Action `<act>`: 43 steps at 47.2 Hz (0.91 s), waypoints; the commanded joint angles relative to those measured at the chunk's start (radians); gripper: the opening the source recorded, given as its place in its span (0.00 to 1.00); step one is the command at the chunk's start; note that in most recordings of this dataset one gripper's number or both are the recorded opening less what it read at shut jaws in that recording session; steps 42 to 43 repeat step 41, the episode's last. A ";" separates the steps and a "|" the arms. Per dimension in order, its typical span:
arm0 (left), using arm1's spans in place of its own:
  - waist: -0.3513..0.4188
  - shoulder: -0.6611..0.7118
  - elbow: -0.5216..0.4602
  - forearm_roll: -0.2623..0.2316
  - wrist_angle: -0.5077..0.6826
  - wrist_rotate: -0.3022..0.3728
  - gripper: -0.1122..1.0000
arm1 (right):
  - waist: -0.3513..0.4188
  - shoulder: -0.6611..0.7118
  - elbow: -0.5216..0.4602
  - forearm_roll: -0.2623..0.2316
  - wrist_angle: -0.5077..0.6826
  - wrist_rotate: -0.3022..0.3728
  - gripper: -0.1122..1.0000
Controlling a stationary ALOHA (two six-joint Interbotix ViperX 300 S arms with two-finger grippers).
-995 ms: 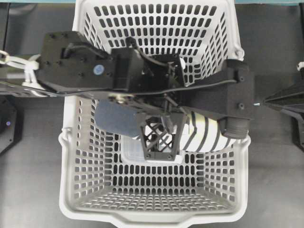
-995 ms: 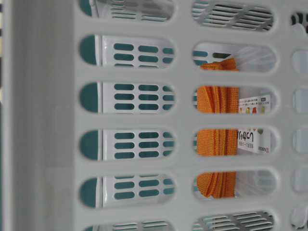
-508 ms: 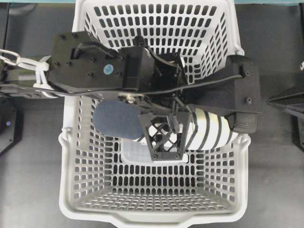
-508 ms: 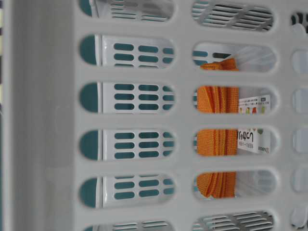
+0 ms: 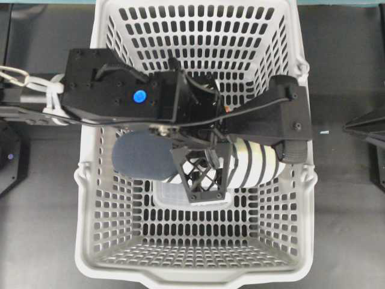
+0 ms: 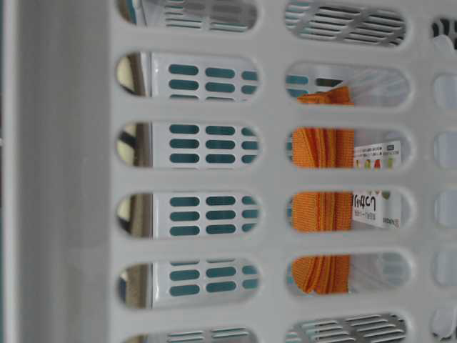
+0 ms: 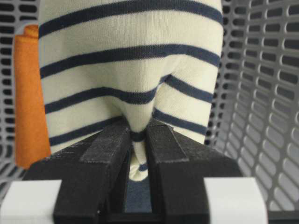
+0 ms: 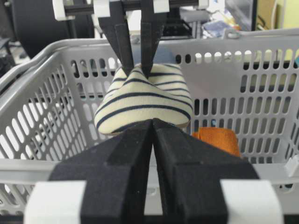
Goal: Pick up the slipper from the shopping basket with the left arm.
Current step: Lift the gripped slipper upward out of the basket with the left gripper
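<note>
Fingers (image 7: 105, 154) of the left arm (image 5: 114, 93) are pinched nearly together on a fold of the slipper (image 7: 131, 70), bunching the striped cream fabric into a peak between the two black pads, and that grip looks solid! Compared with a second ago, the slipper has come down: from overhead its navy sole shows about as much as before and sits further out from under the arm, and the whole shoe has swung a little leftward. It's coming down inside the shopping basket (image 5: 120, 259), hanging off the floor. From the right wrist view you can see it dangling just under the left fingers, toe end facing us, roughly level with the basket's rim, with the orange cloth (image 8: 217, 140) left behind lower down against the far wall. I'd call the pick as good as made; what remains is clearing the rim. Over on the right, the other arm's fingers (image 8: 128, 163) are pressed together on nothing, parked outside the basket over the dark desk (image 5: 349, 229), well apart from the action.
</note>
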 commanded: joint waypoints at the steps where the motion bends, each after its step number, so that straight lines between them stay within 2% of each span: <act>1: 0.002 -0.055 0.028 0.005 -0.052 -0.003 0.18 | 0.002 0.005 -0.015 0.003 -0.006 0.002 0.10; 14: 0.005 -0.083 0.089 0.005 -0.057 -0.008 0.18 | 0.002 0.006 -0.015 0.003 -0.006 0.002 0.09; 43: 0.006 -0.078 0.094 0.003 -0.069 -0.008 0.18 | 0.002 0.005 -0.003 0.003 -0.012 0.002 0.10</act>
